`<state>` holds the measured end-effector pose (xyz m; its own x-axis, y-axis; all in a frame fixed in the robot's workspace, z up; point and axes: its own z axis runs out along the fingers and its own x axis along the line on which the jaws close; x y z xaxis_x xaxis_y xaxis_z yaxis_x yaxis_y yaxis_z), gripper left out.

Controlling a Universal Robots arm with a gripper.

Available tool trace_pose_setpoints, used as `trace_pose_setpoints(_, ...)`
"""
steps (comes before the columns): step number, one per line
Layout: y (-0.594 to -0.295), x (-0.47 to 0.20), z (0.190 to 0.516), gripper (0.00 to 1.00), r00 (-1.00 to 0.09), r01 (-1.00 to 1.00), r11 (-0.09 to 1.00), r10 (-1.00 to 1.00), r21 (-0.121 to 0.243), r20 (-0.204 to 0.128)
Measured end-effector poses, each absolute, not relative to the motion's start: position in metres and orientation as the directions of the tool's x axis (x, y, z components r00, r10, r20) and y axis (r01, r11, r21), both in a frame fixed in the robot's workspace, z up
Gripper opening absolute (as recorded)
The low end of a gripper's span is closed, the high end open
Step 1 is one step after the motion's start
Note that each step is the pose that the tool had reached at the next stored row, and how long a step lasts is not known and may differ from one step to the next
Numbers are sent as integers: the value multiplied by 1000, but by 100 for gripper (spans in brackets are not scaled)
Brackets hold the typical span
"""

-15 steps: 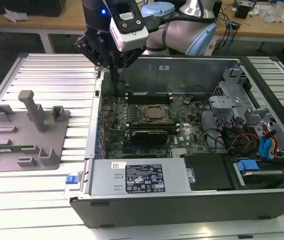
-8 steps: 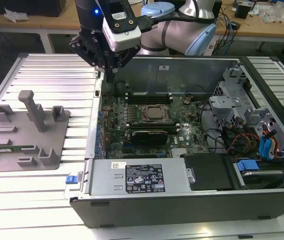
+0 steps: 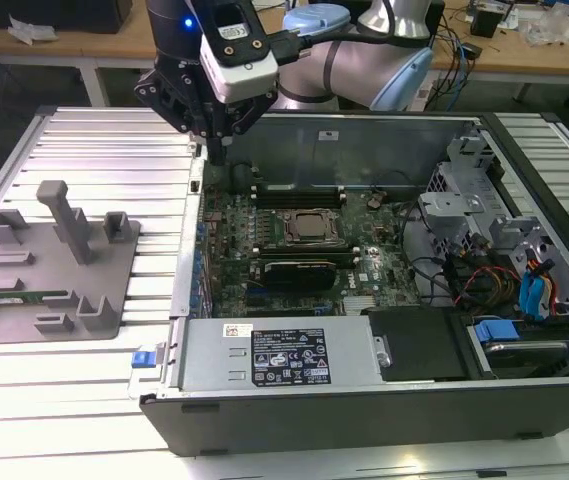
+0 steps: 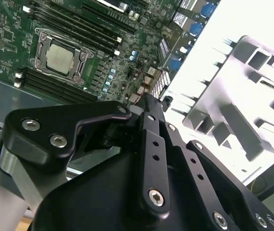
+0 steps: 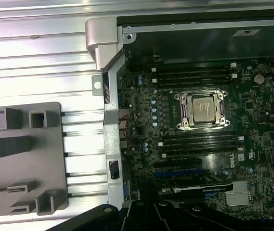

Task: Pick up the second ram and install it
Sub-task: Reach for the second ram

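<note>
The second ram (image 3: 21, 297) is a thin green stick lying flat in the grey holder (image 3: 49, 270) on the ribbed table, at the exterior view's left. My gripper (image 3: 219, 148) hangs above the far left corner of the open computer case (image 3: 364, 400), well away from the ram and with nothing seen in it. Below it lies the green motherboard with the processor socket (image 3: 310, 228) (image 5: 203, 109). Long black memory slots (image 3: 299, 194) (image 5: 194, 74) run along both sides of the socket. The second wrist view shows the gripper's black linkage (image 4: 146, 159) above the board.
The case wall (image 5: 111, 125) separates the holder (image 5: 21, 159) from the motherboard. A drive cage and cable bundle (image 3: 484, 250) fill the case's right end, and the power supply (image 3: 284, 355) sits along its front. Upright pegs (image 3: 64, 215) stand on the holder.
</note>
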<state>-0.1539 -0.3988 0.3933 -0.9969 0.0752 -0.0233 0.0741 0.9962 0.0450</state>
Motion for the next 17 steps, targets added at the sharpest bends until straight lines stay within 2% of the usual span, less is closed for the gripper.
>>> trace_pose_setpoints(17, -399, -167, 393, 8, -997, 74, 996, 75, 45, -23)
